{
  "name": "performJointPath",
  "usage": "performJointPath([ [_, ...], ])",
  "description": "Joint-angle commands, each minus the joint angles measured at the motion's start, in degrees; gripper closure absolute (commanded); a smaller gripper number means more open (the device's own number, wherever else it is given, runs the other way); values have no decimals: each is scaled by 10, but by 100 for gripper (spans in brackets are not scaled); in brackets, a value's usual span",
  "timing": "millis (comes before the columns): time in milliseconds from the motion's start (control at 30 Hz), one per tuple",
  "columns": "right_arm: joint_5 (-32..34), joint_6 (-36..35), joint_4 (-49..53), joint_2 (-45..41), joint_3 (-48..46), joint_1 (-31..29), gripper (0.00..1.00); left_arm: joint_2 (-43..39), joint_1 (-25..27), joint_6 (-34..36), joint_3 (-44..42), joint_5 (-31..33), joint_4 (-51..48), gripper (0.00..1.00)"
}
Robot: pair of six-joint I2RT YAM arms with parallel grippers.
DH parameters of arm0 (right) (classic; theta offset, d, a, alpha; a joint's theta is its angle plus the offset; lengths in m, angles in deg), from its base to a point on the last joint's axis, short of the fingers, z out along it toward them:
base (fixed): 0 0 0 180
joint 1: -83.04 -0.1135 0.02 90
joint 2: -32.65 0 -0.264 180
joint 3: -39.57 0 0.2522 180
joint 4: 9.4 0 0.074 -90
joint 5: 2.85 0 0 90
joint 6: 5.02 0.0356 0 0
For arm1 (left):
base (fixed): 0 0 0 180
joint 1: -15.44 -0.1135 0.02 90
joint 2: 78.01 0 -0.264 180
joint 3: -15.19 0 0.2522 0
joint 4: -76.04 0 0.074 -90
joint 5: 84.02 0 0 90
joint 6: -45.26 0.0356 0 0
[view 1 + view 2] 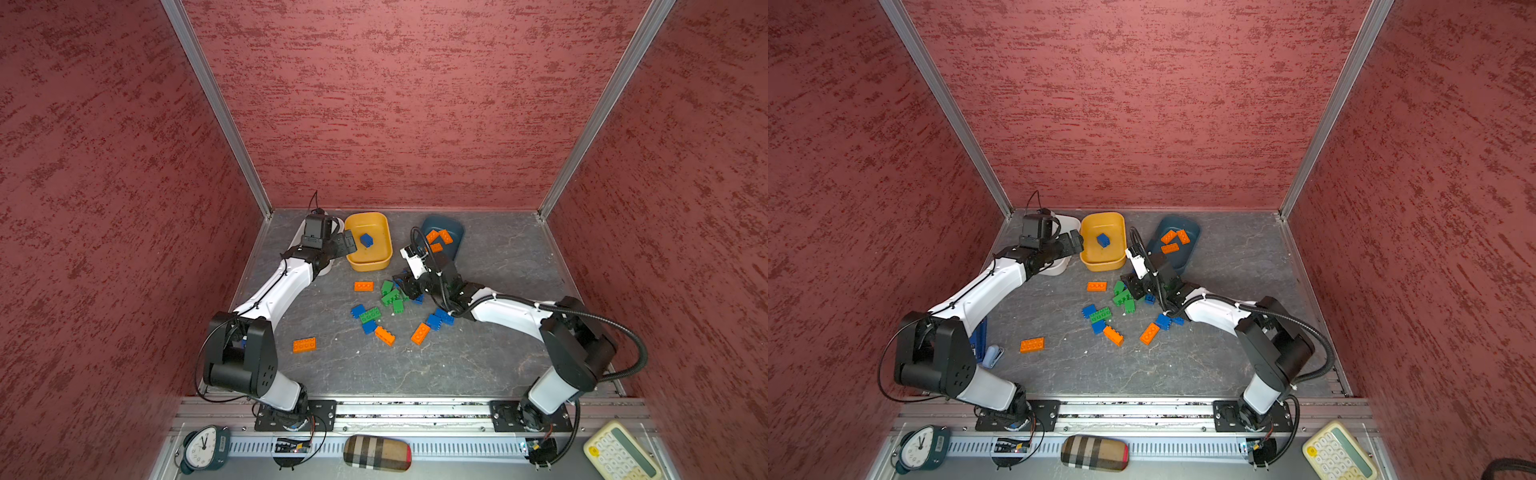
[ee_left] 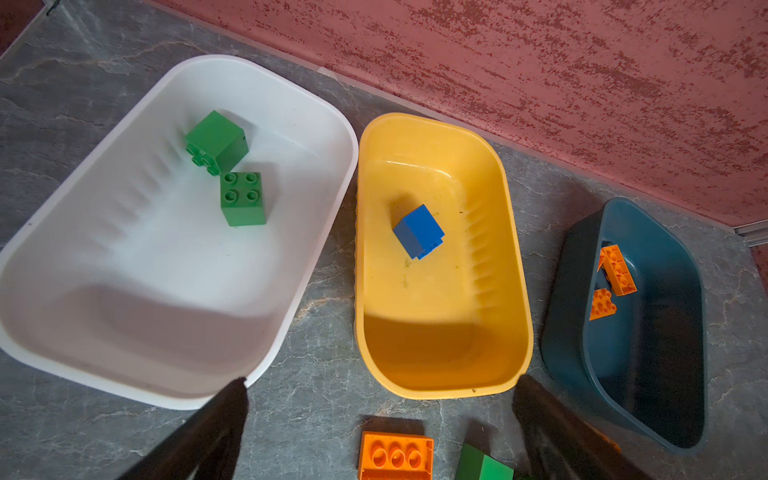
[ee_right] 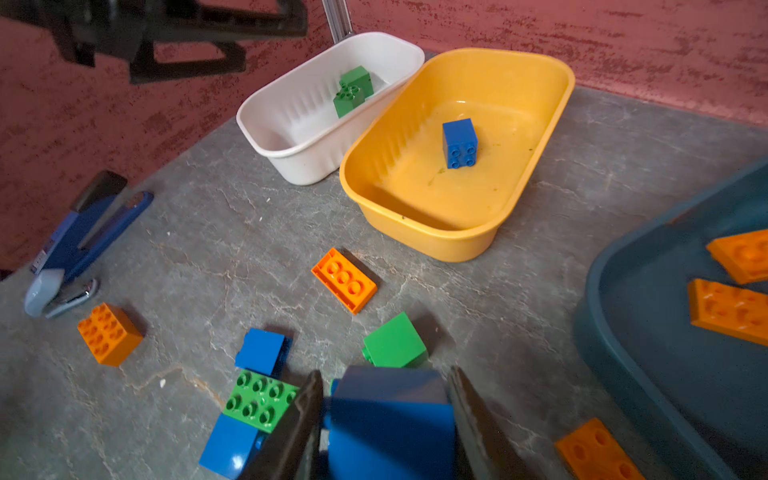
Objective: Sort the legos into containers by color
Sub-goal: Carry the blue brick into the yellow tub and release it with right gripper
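White tub: your shallow white plastic tub (image 2: pixel 145 270) sits upright and holds two green square studded bricks (image 2: pixel 243 199), one of them tipped on its side.
Yellow tub: just beside it you have the yellow-orange plastic tub (image 2: pixel 436 332), with one blue square brick (image 2: pixel 419 230) lying on its side.
Teal tub: your dark teal-blue plastic tub (image 2: pixel 648 374) carries three orange oblong bricks (image 1: pixel 445 236).
Loose bricks: you still have orange bricks (image 1: pixel 304 345), green bricks (image 1: pixel 390 296) and blue bricks (image 1: pixel 434 321) scattered near the tubs.
Held brick: one smooth-sided blue brick (image 3: pixel 390 415) is pinched in your right gripper (image 3: pixel 385 372).
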Motion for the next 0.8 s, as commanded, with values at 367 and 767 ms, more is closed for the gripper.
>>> performJointPath([
  [367, -36, -33, 145, 274, 380, 35, 65, -75, 3, -5, -61, 65, 50, 0],
  [767, -13, -70, 242, 324, 523, 35, 24, -68, 28, 15, -58, 70, 52, 1],
])
